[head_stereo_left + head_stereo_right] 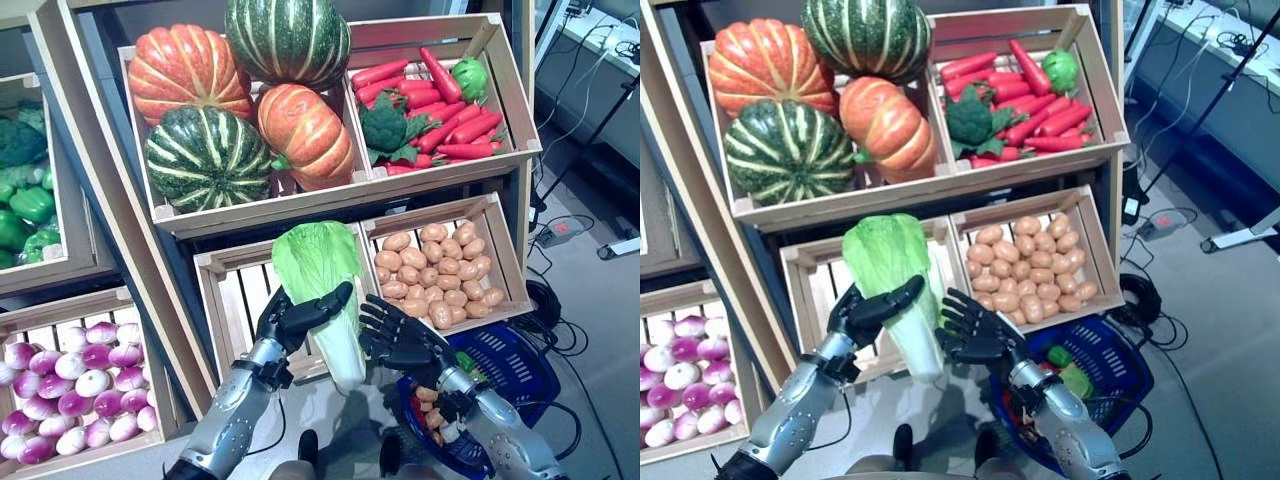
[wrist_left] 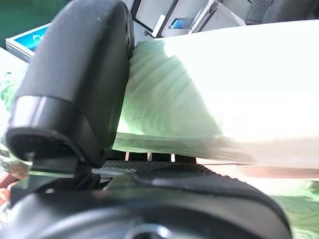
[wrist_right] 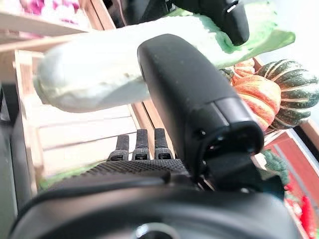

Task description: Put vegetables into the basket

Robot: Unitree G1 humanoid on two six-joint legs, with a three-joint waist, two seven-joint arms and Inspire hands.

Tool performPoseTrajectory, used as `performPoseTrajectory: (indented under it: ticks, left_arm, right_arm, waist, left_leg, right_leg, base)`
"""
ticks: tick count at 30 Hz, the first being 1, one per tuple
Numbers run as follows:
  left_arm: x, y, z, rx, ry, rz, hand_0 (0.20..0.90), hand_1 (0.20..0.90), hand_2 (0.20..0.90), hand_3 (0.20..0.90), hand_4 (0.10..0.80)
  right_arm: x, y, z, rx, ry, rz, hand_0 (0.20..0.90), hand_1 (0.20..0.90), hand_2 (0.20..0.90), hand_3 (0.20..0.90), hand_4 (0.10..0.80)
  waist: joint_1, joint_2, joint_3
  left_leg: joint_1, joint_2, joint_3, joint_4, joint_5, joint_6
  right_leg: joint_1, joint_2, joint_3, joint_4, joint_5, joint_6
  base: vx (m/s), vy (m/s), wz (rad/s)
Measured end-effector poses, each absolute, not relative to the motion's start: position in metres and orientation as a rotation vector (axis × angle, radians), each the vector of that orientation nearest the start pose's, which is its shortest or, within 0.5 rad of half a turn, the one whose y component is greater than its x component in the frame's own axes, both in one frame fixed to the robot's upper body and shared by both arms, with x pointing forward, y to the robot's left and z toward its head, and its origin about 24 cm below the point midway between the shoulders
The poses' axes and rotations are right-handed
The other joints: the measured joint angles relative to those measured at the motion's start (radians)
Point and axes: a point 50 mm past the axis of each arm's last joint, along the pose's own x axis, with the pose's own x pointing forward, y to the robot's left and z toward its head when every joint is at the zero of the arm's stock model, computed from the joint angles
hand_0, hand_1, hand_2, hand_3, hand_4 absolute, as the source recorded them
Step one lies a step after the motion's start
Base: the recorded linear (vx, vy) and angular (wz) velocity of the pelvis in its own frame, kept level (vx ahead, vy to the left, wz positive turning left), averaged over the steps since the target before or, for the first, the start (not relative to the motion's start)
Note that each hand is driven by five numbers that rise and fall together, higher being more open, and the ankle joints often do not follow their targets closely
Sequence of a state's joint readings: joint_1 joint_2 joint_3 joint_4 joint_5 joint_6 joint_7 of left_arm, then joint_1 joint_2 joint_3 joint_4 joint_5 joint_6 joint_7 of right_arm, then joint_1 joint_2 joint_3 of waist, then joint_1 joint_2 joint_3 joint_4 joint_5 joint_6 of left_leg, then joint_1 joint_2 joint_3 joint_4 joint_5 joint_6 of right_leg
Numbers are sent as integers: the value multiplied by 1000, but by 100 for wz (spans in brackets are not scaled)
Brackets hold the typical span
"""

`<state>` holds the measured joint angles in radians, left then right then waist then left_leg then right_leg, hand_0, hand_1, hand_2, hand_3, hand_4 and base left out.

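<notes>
My left hand (image 1: 290,320) is shut on a large napa cabbage (image 1: 315,260) with green leaves and a white stem. It holds the cabbage upright in front of the stand's lower middle crate, and its thumb (image 2: 75,89) lies across the stem (image 2: 224,99). My right hand (image 1: 400,340) is open, with its fingers spread beside the right of the cabbage's stem (image 3: 99,64). The blue plastic basket (image 1: 535,375) stands on the floor at the lower right, under my right forearm. Green vegetables (image 1: 1065,378) and small orange pieces (image 1: 430,405) lie in it.
A wooden stand with slanted crates rises ahead. A slatted crate (image 1: 235,295) is just behind the cabbage, and another crate (image 1: 495,255) is just past my right hand. Grey floor (image 1: 600,330) with cables lies to the right of the basket.
</notes>
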<state>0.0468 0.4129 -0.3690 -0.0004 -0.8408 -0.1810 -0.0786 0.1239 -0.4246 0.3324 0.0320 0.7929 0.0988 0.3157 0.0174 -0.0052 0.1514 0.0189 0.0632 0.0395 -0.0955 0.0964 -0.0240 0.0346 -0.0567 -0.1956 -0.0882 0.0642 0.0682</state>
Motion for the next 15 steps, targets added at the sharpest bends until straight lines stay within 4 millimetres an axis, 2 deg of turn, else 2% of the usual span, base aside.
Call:
performPoseTrajectory:
  ticks: [6, 15]
  left_arm:
    - [226, 154, 29, -424, 92, -371, 300, 300, 300, 300, 400]
    - [225, 154, 29, -419, 97, -395, 300, 300, 300, 300, 400]
  right_arm:
    - [197, -148, -10, 433, 448, 644, 900, 900, 900, 900, 800]
    - [200, -156, -6, 465, 448, 635, 900, 900, 900, 900, 800]
  waist:
    - [1, -4, -35]
    - [0, -8, -58]
  left_leg:
    - [2, 0, 2, 0, -1, 0]
    - [8, 0, 4, 0, -1, 1]
  right_leg:
    - [1, 0, 0, 0, 0, 0]
    - [6, 0, 5, 0, -5, 2]
  base:
    - [0, 0, 0]
    - [0, 0, 0]
